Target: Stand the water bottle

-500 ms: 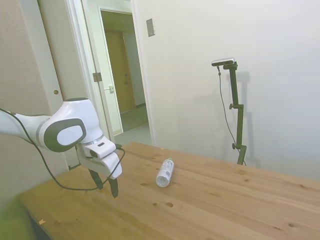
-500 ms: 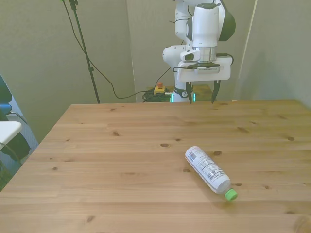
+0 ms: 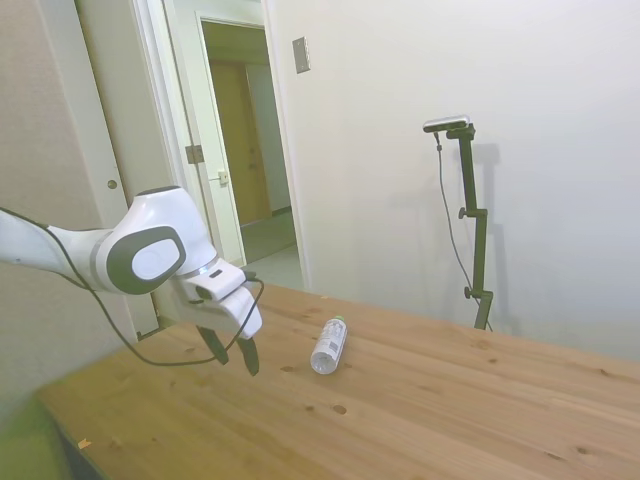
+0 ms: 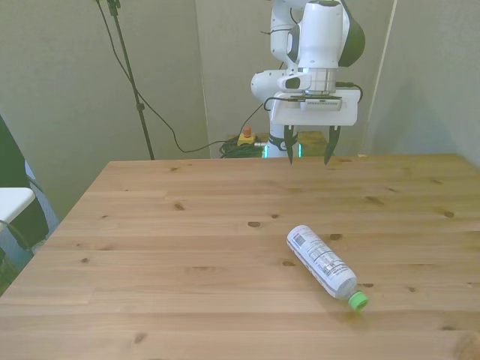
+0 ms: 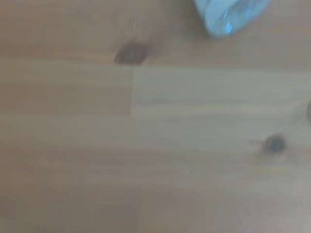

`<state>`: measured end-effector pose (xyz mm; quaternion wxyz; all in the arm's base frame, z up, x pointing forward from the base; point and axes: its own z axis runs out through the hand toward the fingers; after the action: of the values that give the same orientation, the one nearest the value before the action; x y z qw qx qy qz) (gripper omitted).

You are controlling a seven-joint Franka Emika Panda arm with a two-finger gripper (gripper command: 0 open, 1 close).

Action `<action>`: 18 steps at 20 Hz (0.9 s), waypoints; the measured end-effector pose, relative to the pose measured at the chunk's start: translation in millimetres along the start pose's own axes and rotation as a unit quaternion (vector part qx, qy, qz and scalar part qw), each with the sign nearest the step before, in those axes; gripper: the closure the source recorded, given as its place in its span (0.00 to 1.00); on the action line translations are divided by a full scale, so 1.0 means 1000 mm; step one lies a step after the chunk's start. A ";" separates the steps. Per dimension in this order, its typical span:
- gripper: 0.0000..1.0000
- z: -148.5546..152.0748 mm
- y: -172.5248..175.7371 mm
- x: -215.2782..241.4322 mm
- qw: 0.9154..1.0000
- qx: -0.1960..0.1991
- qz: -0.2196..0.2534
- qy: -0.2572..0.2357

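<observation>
The gripper is seen raised above the wooden table, with its two dark fingers pointed downward and held apart; nothing is held between them. In the side view the gripper is tilted slightly, its tips clear of the table surface, and a black cable is seen looped from the arm beside it.

The water bottle is found lying on its side on the table, well apart from the gripper and not touched by it. In the front view it is placed below the gripper and a little toward the front view's right of it, nearer the camera. Its green cap is directed away from the gripper, and its flat base is turned toward the gripper. A whitish label band with dark print is noted around the body.

In the side view the water bottle is located just beyond the fingertips, farther along the table from the arm, with the cap at its far end.

In the wrist view, which is blurred, only a clear rounded end of the water bottle is caught at the frame edge; the remainder shows bare planks of the table with dark knots.
</observation>
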<state>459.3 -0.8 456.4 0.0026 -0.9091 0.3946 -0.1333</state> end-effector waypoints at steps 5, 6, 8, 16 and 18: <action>0.00 0.010 -0.064 0.056 0.999 -0.003 -0.010 0.033; 0.00 0.014 -0.079 0.065 0.999 -0.002 -0.016 0.040; 0.00 0.020 -0.108 0.083 0.999 0.001 -0.025 0.044; 0.00 0.058 -0.187 0.145 0.998 -0.008 -0.031 0.053; 0.00 0.076 -0.202 0.154 0.998 -0.012 -0.032 0.058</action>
<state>723.3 20.6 442.1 -0.0351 -0.9121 0.3662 -0.1809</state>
